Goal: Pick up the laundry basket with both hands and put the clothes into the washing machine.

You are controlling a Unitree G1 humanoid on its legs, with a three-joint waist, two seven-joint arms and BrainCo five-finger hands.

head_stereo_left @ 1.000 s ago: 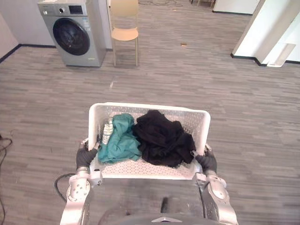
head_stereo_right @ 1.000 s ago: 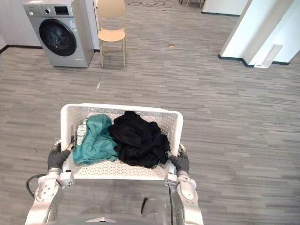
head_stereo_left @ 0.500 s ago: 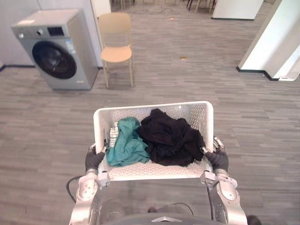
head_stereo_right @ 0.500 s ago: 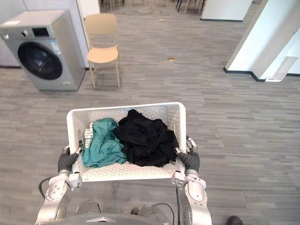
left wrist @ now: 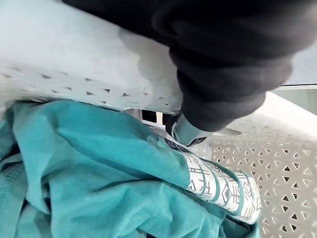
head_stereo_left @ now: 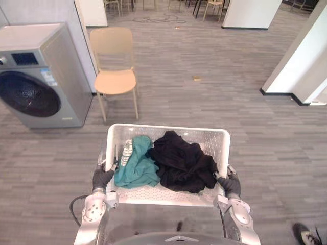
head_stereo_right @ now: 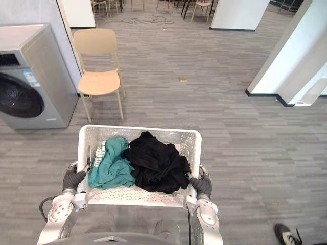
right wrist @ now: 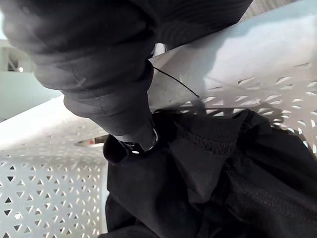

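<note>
- The laundry basket hangs level in front of the robot, above the floor. I think it is kept level so that the clothes do not slide out.
- The left robot hand is clenched on the left end of the basket and the right robot hand on the right end.
- In each wrist view the thumb reaches over the rim to the inside, while the dark cover lies against the outside, so the wall is pinched between them.
- One hand on each end shares the weight and probably stops the basket from tipping.
- Inside lie a teal garment on the left and a black garment on the right, touching each other in a loose heap.
- A small patterned cloth sits between the teal garment and the left wall.
- The washing machine stands far left, and its round door looks closed. The clothes are not yet in it, so I judge this to be the carrying step.
- A beige chair stands just right of the machine, so the basket should keep away from its legs.
- A person's shoe shows near right, well apart from the basket.
- Both hands are busy, so the basket probably has to be set down before the door can be opened.
</note>
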